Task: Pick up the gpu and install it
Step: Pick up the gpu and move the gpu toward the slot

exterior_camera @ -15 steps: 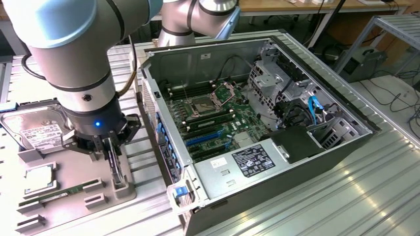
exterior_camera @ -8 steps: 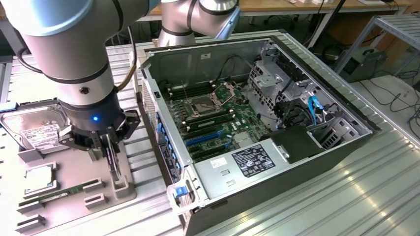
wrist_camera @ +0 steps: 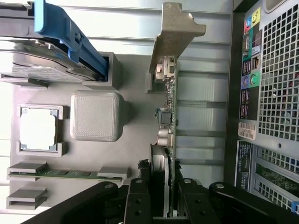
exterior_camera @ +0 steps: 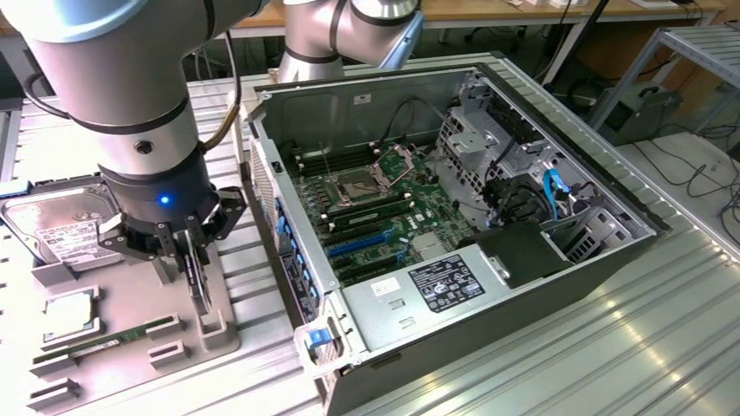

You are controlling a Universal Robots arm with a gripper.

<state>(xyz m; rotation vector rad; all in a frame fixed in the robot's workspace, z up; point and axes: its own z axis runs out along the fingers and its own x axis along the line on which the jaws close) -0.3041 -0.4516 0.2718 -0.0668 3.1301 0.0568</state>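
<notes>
The black two-fingered gripper (exterior_camera: 191,260) hung over the moulded grey plastic parts tray (exterior_camera: 127,299), which lay just beside the open black-and-silver metal computer case (exterior_camera: 382,82), on that case's side toward the exterior view's left. Its fingers were drawn in on the gpu (wrist_camera: 171,109), a thin dark expansion card with a silver metal bracket at one end. They pinched the board from both faces near the end away from the bracket. The card stood on edge at its slot in the tray, outside the case; whether it had cleared that slot could not be told. The pick-up therefore looked to be at the grasp stage, and the install had not begun: the long blue expansion slots (exterior_camera: 359,247) inside the case lay bare, and the whole carry across to the case was left to do
</notes>
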